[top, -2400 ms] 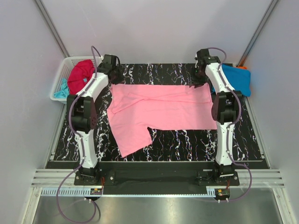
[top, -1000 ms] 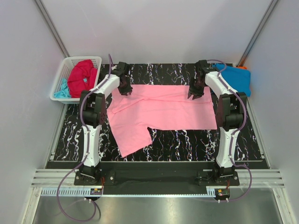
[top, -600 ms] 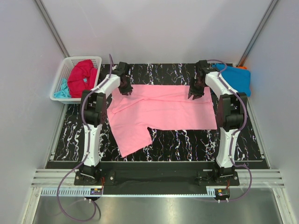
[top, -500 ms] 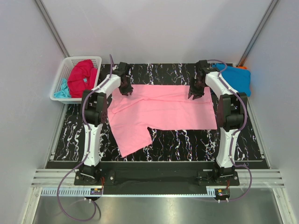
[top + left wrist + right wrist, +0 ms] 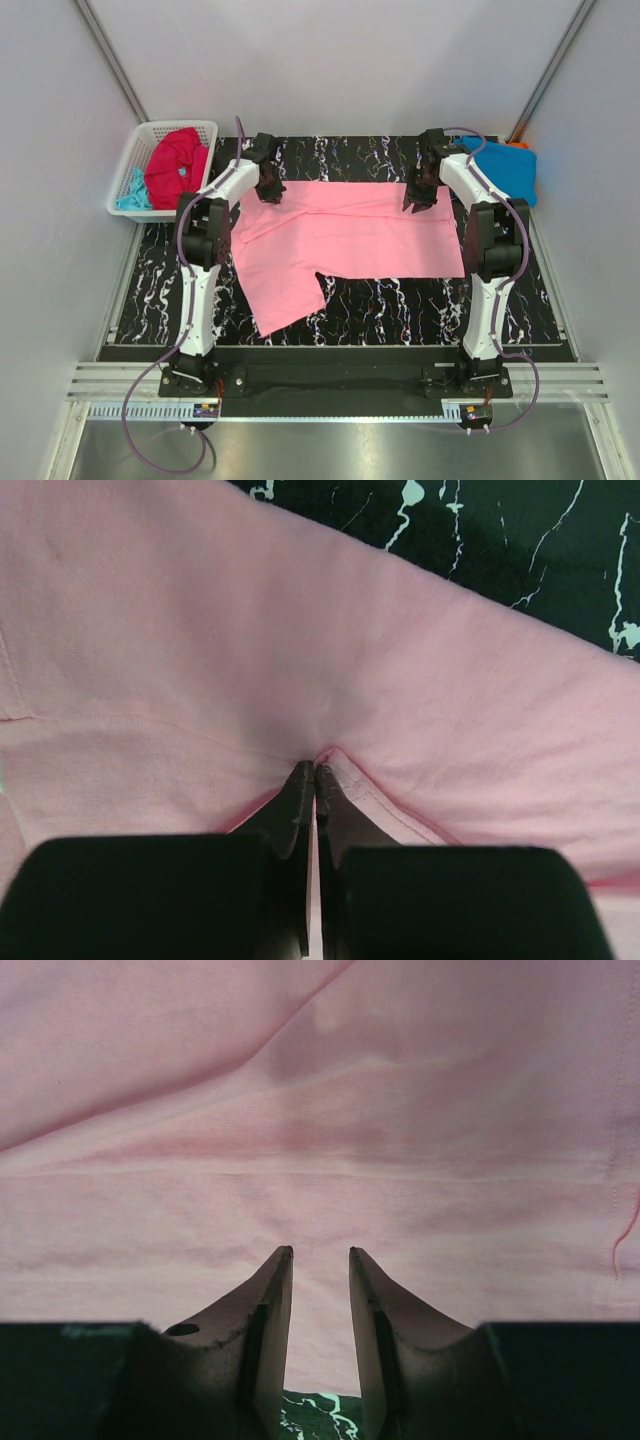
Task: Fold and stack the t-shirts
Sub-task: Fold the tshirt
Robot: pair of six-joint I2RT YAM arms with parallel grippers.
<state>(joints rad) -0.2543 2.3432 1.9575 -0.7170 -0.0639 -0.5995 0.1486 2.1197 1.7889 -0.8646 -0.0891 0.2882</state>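
— On the black, white-veined table [image 5: 400, 310], what is spread out?

— One light pink short-sleeved cloth t-shirt [image 5: 350, 230]. It lies flat across the middle and far part of the table, its long side running left to right, and one broad flap reaches toward the near left.

— Where do the arms stand?

— Both are at the shirt's far edge. The left gripper [image 5: 270, 193] is over the far left corner of the shirt and the right gripper [image 5: 415, 200] is over the far right part.

— Has the left gripper got hold of anything?

— Yes. In the left wrist view its fingers are pressed together with no gap, and a small pucker of the pink cloth [image 5: 200, 630] is caught at their tips [image 5: 315, 770]. A raised seam edge runs away from that pinch.

— And the right one?

— Its fingers stand a narrow gap apart [image 5: 320, 1252]. Smooth pink cloth [image 5: 320, 1110] shows between and beyond them, and nothing is gripped. I cannot tell whether the tips touch the cloth.

— What about the other shirts?

— A crumpled crimson red cloth t-shirt [image 5: 175, 165] and a pale aqua cloth t-shirt [image 5: 130, 190] lie in the white plastic lattice basket [image 5: 140, 135], which sits beside the table's far left corner. A bright blue cloth t-shirt [image 5: 505, 170] lies at the far right corner, with a sliver of an orange cloth t-shirt [image 5: 517, 146] showing behind it.
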